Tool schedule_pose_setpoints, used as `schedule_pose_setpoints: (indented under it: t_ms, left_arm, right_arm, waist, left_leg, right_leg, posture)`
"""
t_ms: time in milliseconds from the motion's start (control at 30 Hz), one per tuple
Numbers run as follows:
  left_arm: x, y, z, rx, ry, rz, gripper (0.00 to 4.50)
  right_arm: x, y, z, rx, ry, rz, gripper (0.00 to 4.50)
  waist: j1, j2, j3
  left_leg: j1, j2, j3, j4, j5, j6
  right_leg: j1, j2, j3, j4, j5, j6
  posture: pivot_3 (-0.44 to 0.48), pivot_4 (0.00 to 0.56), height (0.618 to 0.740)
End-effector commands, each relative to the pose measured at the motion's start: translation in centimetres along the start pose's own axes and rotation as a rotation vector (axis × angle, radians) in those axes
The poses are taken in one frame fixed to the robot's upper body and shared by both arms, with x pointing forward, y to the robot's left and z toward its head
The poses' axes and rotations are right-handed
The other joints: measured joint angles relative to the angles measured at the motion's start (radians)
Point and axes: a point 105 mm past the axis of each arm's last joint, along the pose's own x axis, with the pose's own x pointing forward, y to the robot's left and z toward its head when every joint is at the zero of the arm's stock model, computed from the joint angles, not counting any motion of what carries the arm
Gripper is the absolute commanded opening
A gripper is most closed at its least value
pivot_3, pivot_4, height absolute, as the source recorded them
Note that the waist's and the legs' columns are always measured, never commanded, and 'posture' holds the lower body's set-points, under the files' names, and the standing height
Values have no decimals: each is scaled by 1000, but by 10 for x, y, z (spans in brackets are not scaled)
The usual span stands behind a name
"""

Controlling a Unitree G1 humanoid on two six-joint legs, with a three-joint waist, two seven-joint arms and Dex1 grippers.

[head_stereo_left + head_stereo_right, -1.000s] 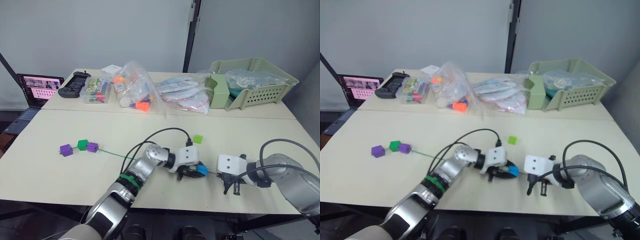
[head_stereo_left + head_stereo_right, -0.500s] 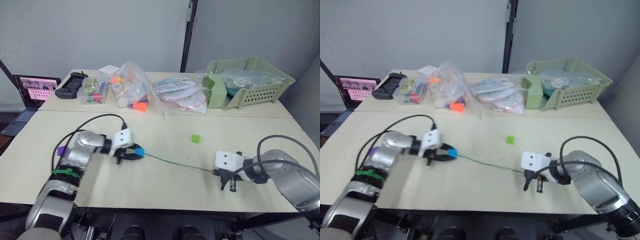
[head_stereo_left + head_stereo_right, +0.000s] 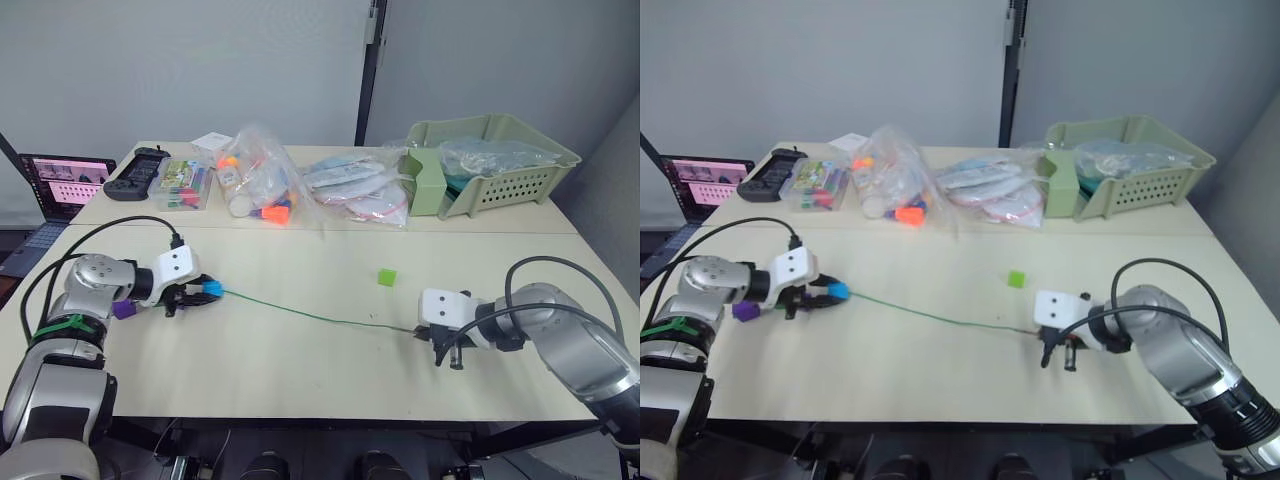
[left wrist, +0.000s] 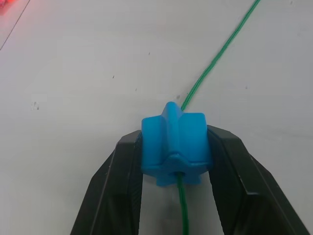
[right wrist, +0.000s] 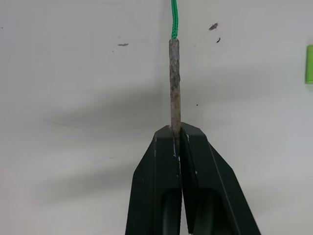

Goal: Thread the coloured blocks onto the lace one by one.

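Between black fingers (image 4: 124,188), unmarked blue block (image 4: 177,149) on lace (image 3: 310,316).

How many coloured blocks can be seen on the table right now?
3: a blue block in the left gripper on the lace, a purple block beside that gripper, a light green block loose mid-table. Others may be hidden behind the gripper.

purple block (image 3: 124,310): partly hidden behind the left gripper (image 3: 196,296); what lies behind it cannot be told
lace (image 4: 182,205): passes into the blue block (image 4: 176,149); the stretch inside is hidden
lace tip (image 5: 174,83): its end is buried between the right gripper (image 5: 176,138) fingers
light green block (image 5: 309,63): cut off by the right wrist view's edge
laptop (image 3: 62,186): cropped at the edge; screen probably too small to read
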Motion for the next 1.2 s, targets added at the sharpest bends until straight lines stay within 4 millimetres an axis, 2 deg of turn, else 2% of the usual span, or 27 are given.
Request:
schedule_pose_setpoints:
  t_ms: [33, 100, 133, 200, 333, 433, 567, 700, 800, 933, 1033, 1133, 1200]
  left_arm:
    - [-21, -6, -27, -99, 92, -22, 1378]
    - [-31, -5, -27, -124, 86, -23, 2389]
    - [-34, -4, -27, -131, 85, -23, 2556]
    - [-41, -3, -27, -141, 83, -22, 3296]
    - [-48, -2, -24, -158, 56, -26, 4443]
    - [-48, 4, -9, -171, -30, -20, 4443]
    - [-44, 9, 9, -154, -102, -30, 4443]
    - [-29, 13, 50, -49, -214, -82, 4443]
    - [-16, 4, 77, 15, -281, -154, 4443]
    - [18, -34, 111, 94, -370, -301, 4443]
    - [44, -64, 133, 112, -470, -342, 4443]
    - [65, -93, 146, 99, -541, -383, 4443]
    - [74, -103, 149, 79, -561, -393, 4443]
  right_arm:
    - [-3, -7, 7, -43, -17, -12, 0]
    - [-1, -8, 9, -51, -23, -7, 0]
    - [0, -9, 9, -55, -26, -5, 0]
    - [2, -10, 11, -59, -32, -2, 0]
    - [4, -11, 12, -64, -39, 4, 0]
    - [5, -11, 13, -64, -43, 8, 0]
    - [5, -11, 13, -64, -46, 9, 0]
    - [7, -12, 15, -61, -55, 11, 0]
    - [8, -12, 21, -68, -69, 19, 0]
    - [11, -11, 36, -86, -100, 53, 0]
    - [14, -7, 51, -73, -135, 98, 0]
    - [14, -4, 65, -75, -167, 126, 0]
    - [13, -2, 71, -79, -176, 137, 0]
  waist:
    - [-5, 0, 0]
    - [-10, 0, 0]
    - [-12, 0, 0]
    - [-11, -1, 0]
    - [-5, -1, 0]
    - [4, -2, 0]
    - [15, -2, 1]
    - [22, -3, 1]
    - [17, -3, 1]
    - [11, -3, 1]
    - [8, -3, 1]
    - [8, -3, 1]
    - [12, -3, 1]
  left_leg:
    - [0, 0, 0, 0, 0, 0]
    - [0, 0, 0, 0, 0, 0]
    - [0, 0, 0, 0, 0, 0]
    - [-1, 0, 0, -1, 0, 0]
    - [-7, -1, 0, 0, 0, 0]
    - [-14, -2, 0, 4, 0, 0]
    - [-14, -2, -1, 4, 0, 0]
    - [-14, -3, -1, 5, 0, 0]
    - [-15, -2, -1, 6, 0, 0]
    - [-14, -2, -2, 5, 0, 0]
    - [-13, -2, -2, 4, 0, 0]
    - [-14, -2, -3, 5, 0, 0]
    - [-14, -2, -3, 5, 0, 0]
  right_leg:
    - [0, 0, 0, 0, 0, 0]
    - [0, 0, 0, 0, 0, 0]
    - [0, 0, 0, 0, 0, 0]
    - [-2, 0, 0, 0, 0, 0]
    - [-7, -1, 0, 1, 0, 0]
    - [-17, -2, 0, 10, 1, 0]
    - [-17, -2, 0, 12, 1, 0]
    - [-16, -2, 0, 12, 1, 0]
    - [-17, -2, 0, 12, 1, 0]
    - [-17, -2, 0, 14, 1, -1]
    - [-17, -2, 0, 14, 1, -1]
    - [-18, -1, 1, 14, 2, -2]
    - [-17, -1, 0, 14, 2, -2]
  posture:
    - [0, 150, 737]
    - [0, 150, 737]
    - [0, 150, 737]
    - [0, 150, 737]
    - [0, 150, 737]
    - [0, 150, 737]
    - [0, 150, 737]
    - [0, 150, 737]
    - [0, 150, 737]
    - [0, 150, 737]
    - [0, 150, 737]
    - [0, 150, 737]
    - [0, 150, 737]
